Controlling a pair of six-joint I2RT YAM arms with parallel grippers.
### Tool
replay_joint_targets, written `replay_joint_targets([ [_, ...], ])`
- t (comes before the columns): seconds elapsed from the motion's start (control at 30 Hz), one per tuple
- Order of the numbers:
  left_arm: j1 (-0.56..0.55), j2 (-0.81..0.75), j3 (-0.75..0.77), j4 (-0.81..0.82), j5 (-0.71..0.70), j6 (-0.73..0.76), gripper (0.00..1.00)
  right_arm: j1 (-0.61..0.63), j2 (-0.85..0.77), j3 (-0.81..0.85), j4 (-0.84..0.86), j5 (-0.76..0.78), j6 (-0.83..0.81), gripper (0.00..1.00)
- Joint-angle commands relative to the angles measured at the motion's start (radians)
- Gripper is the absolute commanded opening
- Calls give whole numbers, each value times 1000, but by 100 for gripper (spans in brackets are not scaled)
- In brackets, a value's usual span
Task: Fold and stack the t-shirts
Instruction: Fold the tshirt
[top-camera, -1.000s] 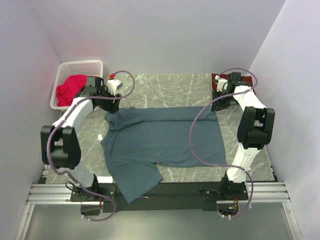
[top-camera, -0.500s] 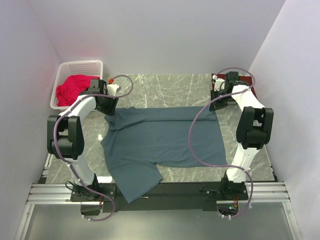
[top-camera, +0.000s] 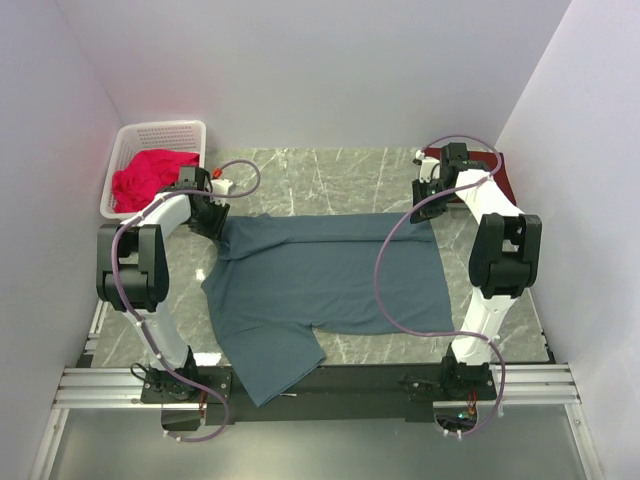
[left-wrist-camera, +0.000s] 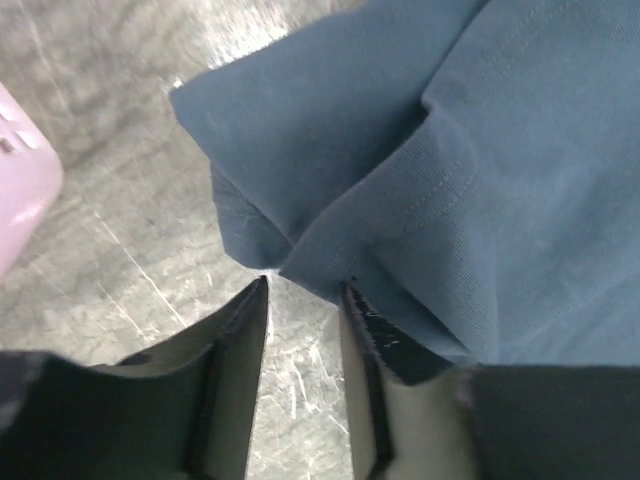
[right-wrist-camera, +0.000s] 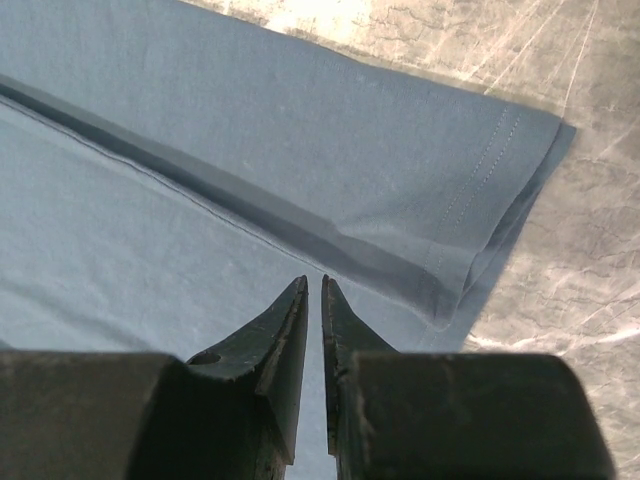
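Observation:
The slate blue-grey t-shirt (top-camera: 320, 275) lies spread on the marble table, its far edge folded over. My left gripper (top-camera: 212, 218) sits at the shirt's far left corner. In the left wrist view the gripper (left-wrist-camera: 305, 285) is open, bare marble between its fingers and the shirt (left-wrist-camera: 400, 150) just past the tips. My right gripper (top-camera: 424, 208) is at the far right corner. In the right wrist view it (right-wrist-camera: 311, 280) is shut and empty over the shirt's folded hem (right-wrist-camera: 380, 190). The dark maroon t-shirt (top-camera: 503, 172) lies at the back right, mostly hidden by the right arm.
A white basket (top-camera: 130, 135) holding a bright red cloth (top-camera: 145, 175) stands at the back left; its edge also shows in the left wrist view (left-wrist-camera: 20, 190). Walls close in on the left, right and back. A metal rail (top-camera: 320, 385) runs along the near edge.
My left gripper has shifted left and down to the shirt's far left corner. My right gripper has moved slightly left. The shirt has not visibly moved.

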Motion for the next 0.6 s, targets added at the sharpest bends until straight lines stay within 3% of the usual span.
replay_joint_targets([
  [0.0,7,2,-5,-17,38,-13,38,-1,2,43,-6,4,4,18],
  [0.27,7,16,5,-26,65,-27,33,-1,18,58,-12,2,6,17],
  [0.43,8,45,27,-32,65,-33,44,-1,15,58,-14,4,3,17],
  [0.57,10,62,42,-28,55,-32,42,-1,16,60,-17,5,1,17],
])
